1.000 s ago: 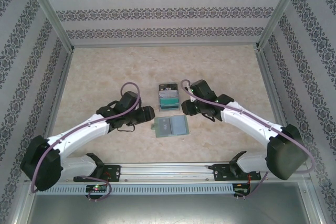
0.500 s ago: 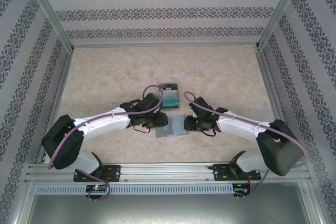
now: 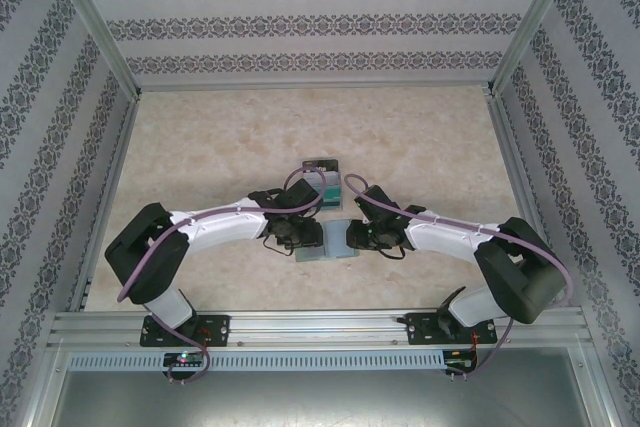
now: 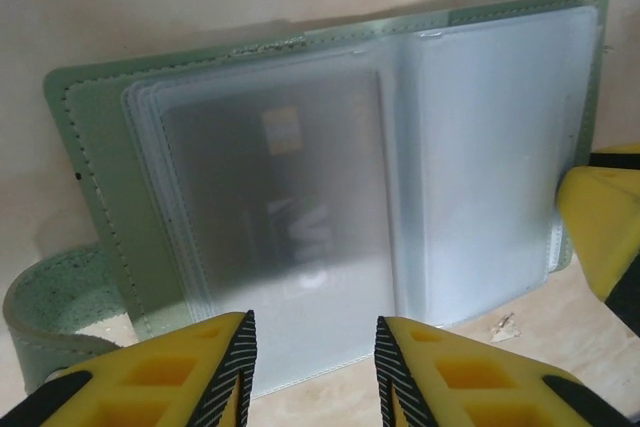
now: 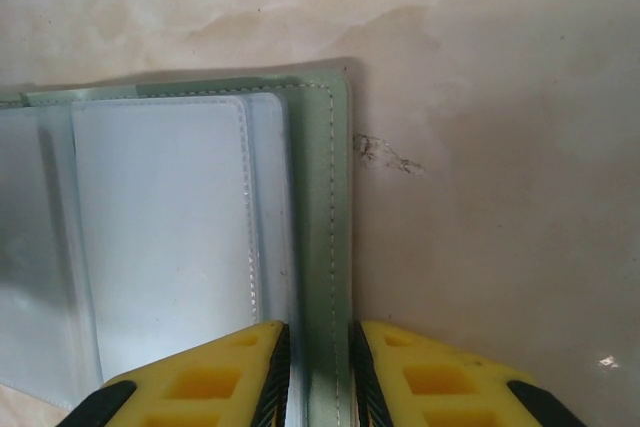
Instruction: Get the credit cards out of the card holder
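Observation:
The card holder (image 3: pixel 327 243) lies open and flat on the table between both grippers. In the left wrist view its left sleeve (image 4: pixel 270 197) holds a dark credit card with a yellow chip, seen through frosted plastic. My left gripper (image 4: pixel 315 352) is open, its fingertips just above the near edge of that sleeve with nothing between them. My right gripper (image 5: pixel 320 357) is narrowly open and straddles the holder's stitched green right edge (image 5: pixel 330 227), one pad over the sleeve, the other over the table. A stack of credit cards (image 3: pixel 322 180) lies just beyond the holder.
The holder's side tab (image 4: pixel 50 297) curls out at its left. A yellow finger of the right gripper (image 4: pixel 598 237) shows at the holder's right edge. The marbled tabletop (image 3: pixel 200 137) is bounded by patterned walls and a metal rail (image 3: pixel 320 325) at the front.
Both arms have swung inward and down onto the card holder. The left jaws have narrowed a lot, the right jaws a little.

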Tool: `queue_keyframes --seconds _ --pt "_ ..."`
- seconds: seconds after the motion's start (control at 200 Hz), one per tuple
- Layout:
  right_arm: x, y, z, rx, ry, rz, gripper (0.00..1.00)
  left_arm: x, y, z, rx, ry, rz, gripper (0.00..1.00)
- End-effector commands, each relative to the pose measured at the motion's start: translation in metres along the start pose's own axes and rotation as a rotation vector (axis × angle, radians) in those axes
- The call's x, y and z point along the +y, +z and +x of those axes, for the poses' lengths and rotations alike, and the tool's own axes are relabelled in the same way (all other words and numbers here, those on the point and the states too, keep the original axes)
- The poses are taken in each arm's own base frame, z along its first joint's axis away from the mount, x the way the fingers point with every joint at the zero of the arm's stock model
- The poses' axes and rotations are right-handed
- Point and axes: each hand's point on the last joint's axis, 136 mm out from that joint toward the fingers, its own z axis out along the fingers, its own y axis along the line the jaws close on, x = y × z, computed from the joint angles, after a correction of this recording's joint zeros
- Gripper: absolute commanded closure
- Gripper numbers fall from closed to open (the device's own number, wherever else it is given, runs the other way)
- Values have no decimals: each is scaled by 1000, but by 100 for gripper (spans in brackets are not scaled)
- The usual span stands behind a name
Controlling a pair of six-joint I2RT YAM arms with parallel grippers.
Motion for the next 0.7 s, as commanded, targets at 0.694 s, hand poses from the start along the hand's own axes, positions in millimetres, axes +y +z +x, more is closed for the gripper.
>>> queue_keyframes --seconds 0.694 --pt "7 7 5 26 -6 -12 75 11 13 7 48 31 -72 65"
